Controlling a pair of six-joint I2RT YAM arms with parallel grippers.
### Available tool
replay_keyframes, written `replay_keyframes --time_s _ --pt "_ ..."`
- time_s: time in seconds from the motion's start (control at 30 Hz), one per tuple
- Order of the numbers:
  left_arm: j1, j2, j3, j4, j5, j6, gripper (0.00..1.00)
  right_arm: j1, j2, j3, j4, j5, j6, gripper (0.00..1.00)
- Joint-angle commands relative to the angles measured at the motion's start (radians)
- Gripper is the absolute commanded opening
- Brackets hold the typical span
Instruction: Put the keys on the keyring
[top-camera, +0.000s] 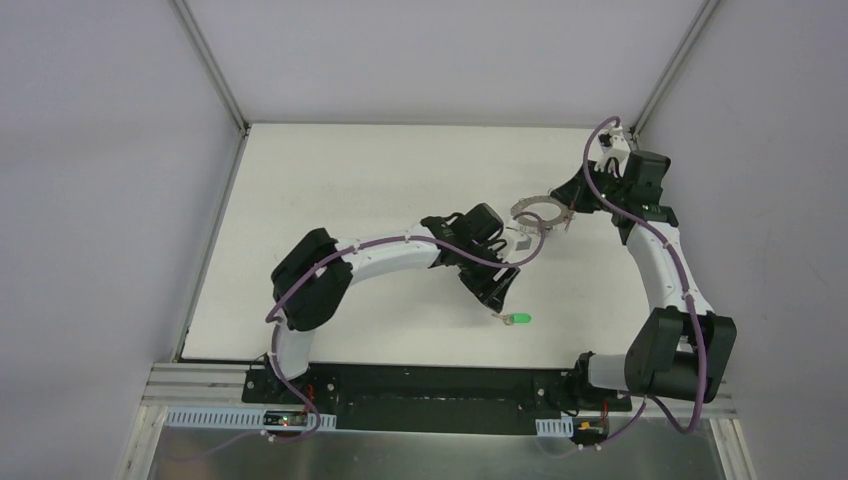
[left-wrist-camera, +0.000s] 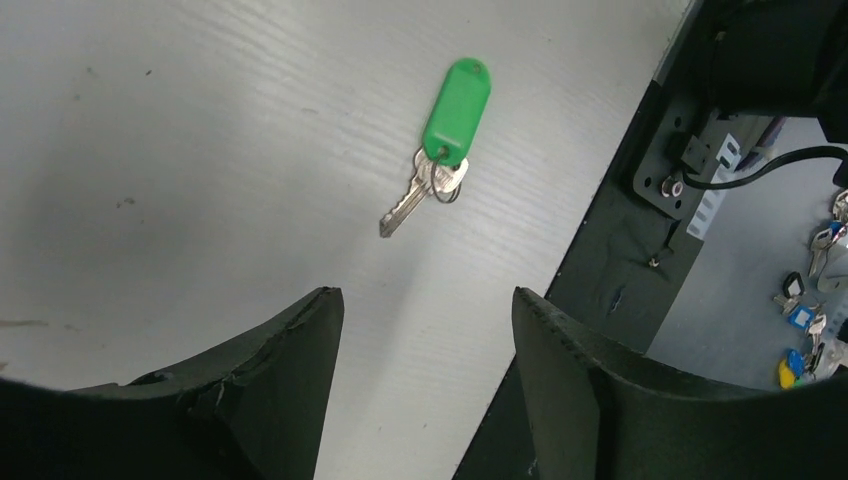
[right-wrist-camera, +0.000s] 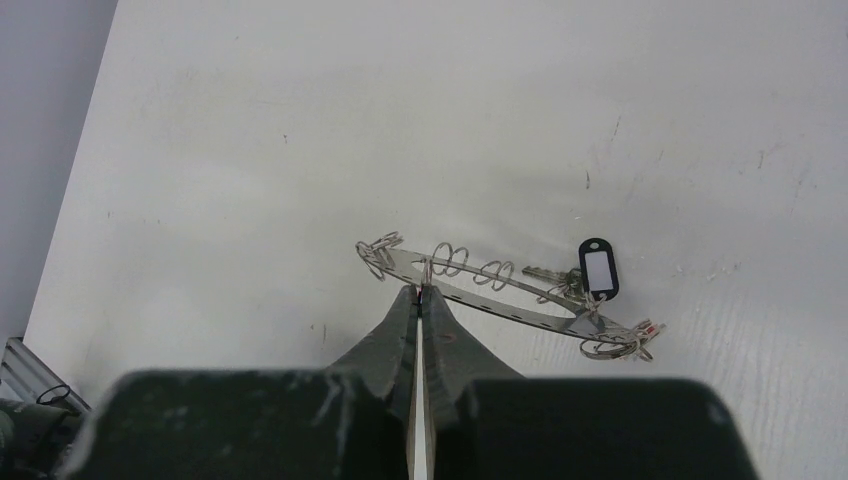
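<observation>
Toward the far right of the tabletop (top-camera: 350, 180), the keyring (right-wrist-camera: 490, 290) is a flat grey hoop with small wire loops (right-wrist-camera: 450, 258) standing along its rim. From the right wrist view I see it nearly edge-on, and I cannot tell whether it lies flat or is tipped up off the surface. A black-tagged key (right-wrist-camera: 599, 272) sits at the hoop's far right rim, its silver blade pointing back along the rim. More small loops bunch at the right tip, too tangled for me to sort out.

My right end effector (right-wrist-camera: 420, 295) has its fingers pressed fully together, pinching the near rim of the keyring beside one of the loops. In the overhead view the same end effector (top-camera: 563, 214) meets the hoop (top-camera: 538, 212) from the right.

A green-tagged key (left-wrist-camera: 457, 110) lies alone on the tabletop, near the front edge and well apart from the hoop, its blade joined to the tag by a little split ring. My left end effector (left-wrist-camera: 428, 300) hangs above it with its fingers spread wide and nothing between them. From overhead it (top-camera: 503, 297) sits just beside that key (top-camera: 516, 319).

Past the tabletop's edge the left wrist view shows a black mounting plate (left-wrist-camera: 620, 250) and a scatter of spare keys (left-wrist-camera: 810, 300).
</observation>
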Motion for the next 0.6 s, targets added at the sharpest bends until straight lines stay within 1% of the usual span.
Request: replay_keyframes --time_s 0.0,0.1,0.3,0.57 --pt "-0.031 0.066 0.158 -0.116 -0.024 -0.030 0.63 -0.017 -0.033 -0.001 0.053 -0.036 0.024 0.00" --pt "-0.038 0.122 0.223 -0.159 -0.018 -0.027 0.59 -0.020 -0.033 -0.002 0.057 -0.047 0.029 0.00" --pt "-0.055 0.189 0.307 -0.211 -0.010 -0.026 0.56 -0.026 -0.040 -0.015 0.067 -0.060 0.031 0.00" --pt "-0.085 0.264 0.375 -0.250 0.002 -0.037 0.50 -0.033 -0.045 -0.028 0.079 -0.078 0.037 0.00"
